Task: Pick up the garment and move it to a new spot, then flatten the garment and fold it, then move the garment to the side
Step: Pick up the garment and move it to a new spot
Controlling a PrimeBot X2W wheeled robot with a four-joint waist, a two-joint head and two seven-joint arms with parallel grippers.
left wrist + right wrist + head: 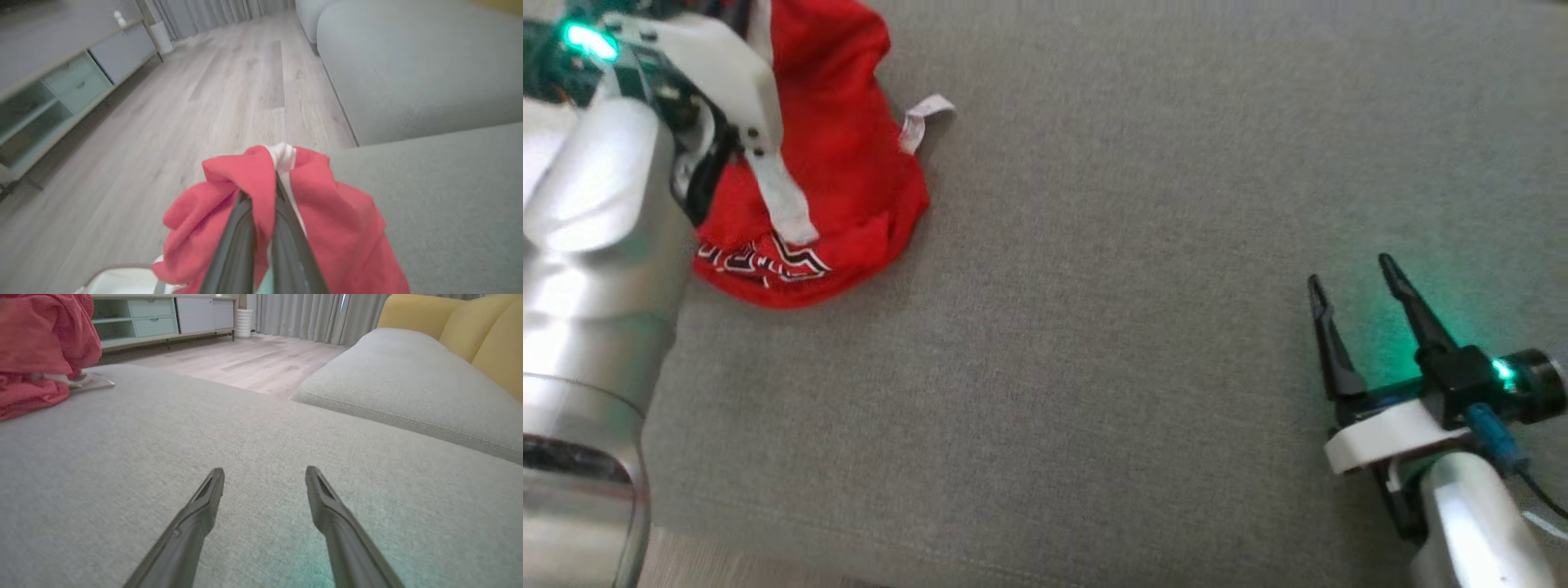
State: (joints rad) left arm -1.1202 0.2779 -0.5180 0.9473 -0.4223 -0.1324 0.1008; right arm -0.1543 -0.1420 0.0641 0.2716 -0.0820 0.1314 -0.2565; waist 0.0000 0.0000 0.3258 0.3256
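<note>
The garment [849,155] is red with white straps and black-and-white lettering, bunched up at the far left of the grey sofa seat [1094,327]. My left gripper [261,185] is shut on a fold of the garment [347,228], with red cloth draped over both fingers. In the head view the left wrist covers the garment's left part. My right gripper [1347,282] rests low over the seat at the lower right, open, with nothing between its fingers [212,490]. The garment [36,355] sits far off at the upper left of the right wrist view.
A second grey cushion [408,384] and yellow backrest [482,335] lie beyond the seat. Wooden floor [184,102] and a low cabinet [61,94] stand past the seat's edge. A white bin [244,322] stands by the curtains.
</note>
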